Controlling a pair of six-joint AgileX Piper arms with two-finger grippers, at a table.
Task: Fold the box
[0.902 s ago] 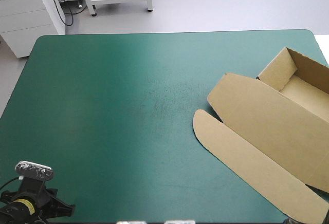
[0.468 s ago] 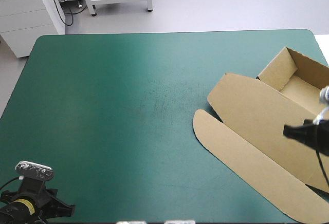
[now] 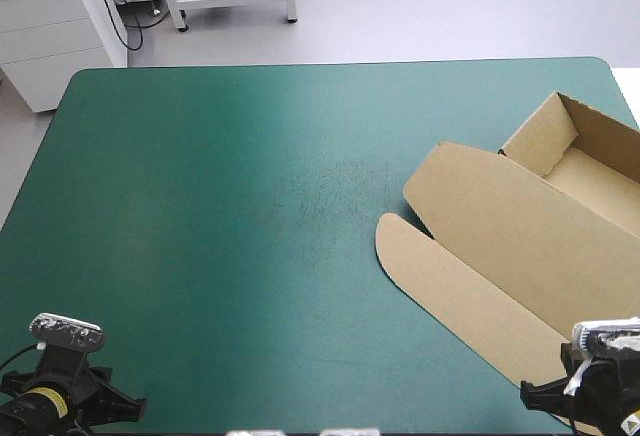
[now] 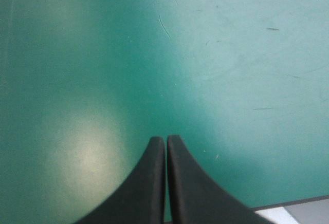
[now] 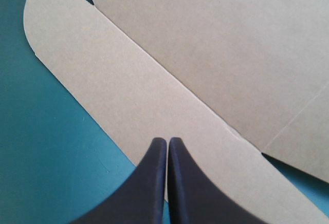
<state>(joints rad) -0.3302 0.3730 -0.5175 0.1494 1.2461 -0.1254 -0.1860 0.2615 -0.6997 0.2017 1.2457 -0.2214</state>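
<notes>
The brown box (image 3: 500,221) lies at the table's right side as an open tray (image 3: 590,161) with its lid spread flat toward the middle. A long rounded flap (image 3: 465,311) forms the lid's near edge. My right gripper (image 3: 560,396) hovers at the near right corner, over that flap's end. In the right wrist view its fingers (image 5: 167,141) are shut in one point above the flap (image 5: 118,85), holding nothing. My left gripper (image 3: 70,401) sits at the near left corner, far from the box. It is shut (image 4: 165,139) over bare teal-green cover.
The teal-green table (image 3: 250,206) stretches bare from the box to the left edge. The tray's far walls stand upright near the right edge. The table's near edge (image 4: 293,206) shows just beside my left gripper.
My right arm came into view over the lid near the right edge, then drew back to the near right corner. The box and my left arm have not moved.
</notes>
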